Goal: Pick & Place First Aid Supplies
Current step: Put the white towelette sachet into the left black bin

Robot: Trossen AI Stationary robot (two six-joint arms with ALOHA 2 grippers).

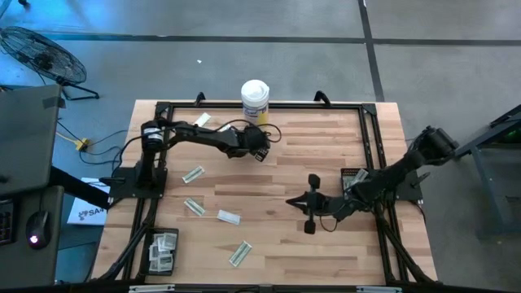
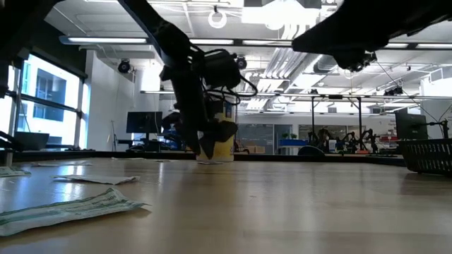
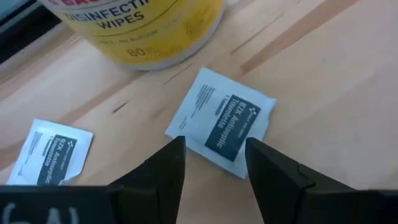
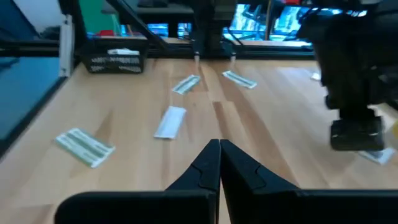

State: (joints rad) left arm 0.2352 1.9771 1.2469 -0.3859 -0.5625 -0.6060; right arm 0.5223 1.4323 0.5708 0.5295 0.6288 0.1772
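My left gripper (image 3: 214, 155) is open, pointing down over a square white sachet (image 3: 221, 121) with a dark centre mark. The sachet lies flat on the wood beside the yellow-labelled canister (image 1: 255, 99). The fingers straddle one edge of the sachet, and I see no touch. A second such sachet (image 3: 53, 152) lies flat close by. In the high view this gripper (image 1: 260, 151) is at the far middle of the table. My right gripper (image 4: 219, 152) is shut and holds nothing. It hovers right of the table's middle (image 1: 309, 203). Narrow oblong wrappers (image 1: 193, 174) (image 1: 229, 216) lie flat on the left half.
A dark basket (image 1: 161, 251) with packets in it sits at the near left corner, and another basket (image 1: 352, 175) stands by the right rail. More wrappers (image 1: 240, 253) (image 1: 194, 206) (image 1: 202, 120) are scattered on the left half. The wood between the arms is bare.
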